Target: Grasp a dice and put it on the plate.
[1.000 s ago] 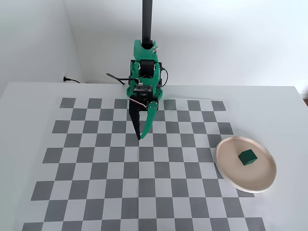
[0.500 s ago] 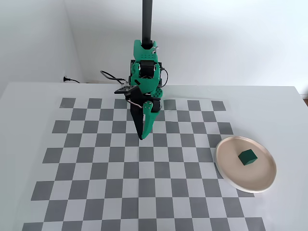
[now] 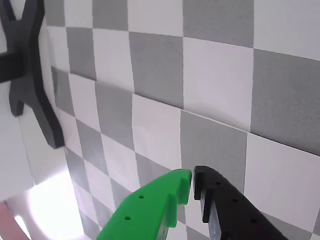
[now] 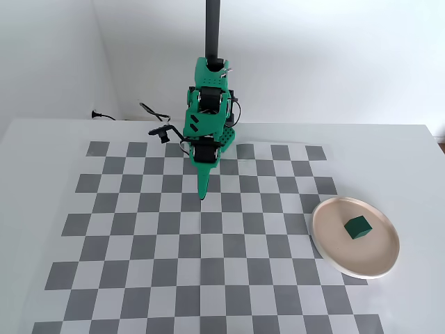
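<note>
Gripper (image 3: 192, 186) is showing closed and empty in the wrist view, green and black fingertips nearly touching above the checkered counter (image 3: 215, 75). That view is showing neither dice nor plate. Only the fixed view is showing them: the dice (image 4: 358, 227) is resting on the plate (image 4: 332, 252) at right, well apart from the gripper (image 4: 202, 195), which is pointing down mid-counter.

Close wrist view past fingers (image 3: 192, 186); high front fixed view; shared checkerboard (image 4: 139, 243).
</note>
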Action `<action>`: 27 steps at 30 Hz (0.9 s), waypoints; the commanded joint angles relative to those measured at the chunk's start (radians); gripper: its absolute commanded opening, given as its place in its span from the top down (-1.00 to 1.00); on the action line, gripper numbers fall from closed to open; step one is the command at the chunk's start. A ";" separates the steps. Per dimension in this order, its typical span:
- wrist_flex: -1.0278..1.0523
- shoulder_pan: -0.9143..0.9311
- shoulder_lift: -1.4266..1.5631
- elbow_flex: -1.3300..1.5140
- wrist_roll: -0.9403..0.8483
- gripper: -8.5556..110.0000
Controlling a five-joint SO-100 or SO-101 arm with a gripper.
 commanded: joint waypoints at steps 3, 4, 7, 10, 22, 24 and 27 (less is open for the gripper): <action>0.006 0.015 0.012 -0.015 0.034 0.93; 0.006 0.015 0.012 -0.015 0.031 0.93; 0.005 0.017 0.012 -0.015 0.002 0.93; 0.005 0.017 0.012 -0.015 -0.009 0.93; 0.008 0.014 0.011 -0.015 -0.025 0.93; 0.008 0.014 0.011 -0.015 -0.025 0.93; 0.008 0.014 0.011 -0.015 -0.025 0.93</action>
